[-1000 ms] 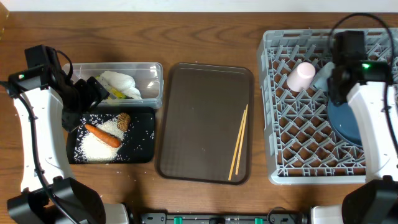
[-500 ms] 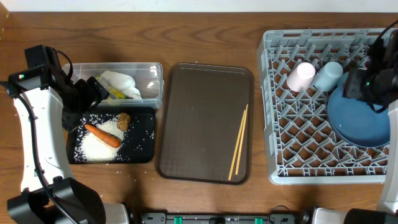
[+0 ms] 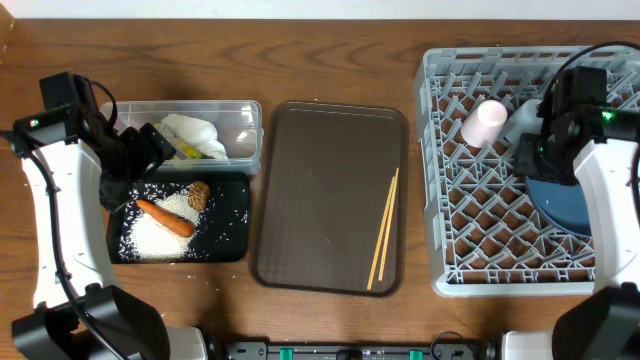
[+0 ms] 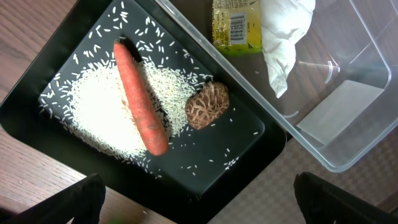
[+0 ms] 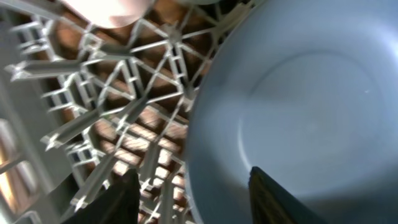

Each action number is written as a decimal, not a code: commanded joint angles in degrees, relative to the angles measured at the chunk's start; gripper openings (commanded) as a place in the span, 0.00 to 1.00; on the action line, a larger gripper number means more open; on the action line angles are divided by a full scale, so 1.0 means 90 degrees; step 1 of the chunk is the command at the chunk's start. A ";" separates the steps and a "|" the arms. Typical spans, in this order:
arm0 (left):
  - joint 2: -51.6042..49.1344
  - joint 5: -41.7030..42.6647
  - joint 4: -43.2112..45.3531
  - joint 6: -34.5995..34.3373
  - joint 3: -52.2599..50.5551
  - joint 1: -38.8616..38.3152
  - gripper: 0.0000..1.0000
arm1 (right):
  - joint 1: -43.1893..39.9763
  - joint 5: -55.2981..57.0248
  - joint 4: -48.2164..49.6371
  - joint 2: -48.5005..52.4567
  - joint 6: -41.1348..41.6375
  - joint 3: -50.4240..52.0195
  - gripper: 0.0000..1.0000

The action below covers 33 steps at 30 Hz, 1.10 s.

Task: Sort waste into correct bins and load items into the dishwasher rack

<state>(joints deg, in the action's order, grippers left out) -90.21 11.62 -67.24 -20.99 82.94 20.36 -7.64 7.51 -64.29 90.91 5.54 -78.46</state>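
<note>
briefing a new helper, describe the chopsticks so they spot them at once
Find the brown serving tray in the middle of the table, beside the big grey rack. The wooden chopsticks lie near its right edge, running lengthwise. They are two thin pale sticks, the only thing on that tray.

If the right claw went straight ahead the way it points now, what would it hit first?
Probably the blue plate in the grey rack, near its rim. Depth is unclear, so it could catch the rack's lattice beside it instead.
</note>
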 commanded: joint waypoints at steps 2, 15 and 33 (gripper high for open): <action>0.0095 -0.0039 -0.0019 0.0010 0.0005 0.0029 0.98 | 0.0019 0.0357 0.0192 0.0420 0.0143 0.0034 0.45; 0.0095 -0.0039 -0.0017 0.0010 0.0005 0.0029 0.98 | 0.0024 0.0287 0.0151 0.0969 0.0141 0.0002 0.01; 0.0095 -0.0039 -0.0019 0.0010 0.0005 0.0029 0.98 | -0.0134 -0.2630 0.0168 -0.0899 -0.0709 -0.0478 0.01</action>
<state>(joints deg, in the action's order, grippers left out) -90.21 11.62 -67.24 -20.99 82.96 20.36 -7.81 -8.84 -62.57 87.39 1.26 -80.99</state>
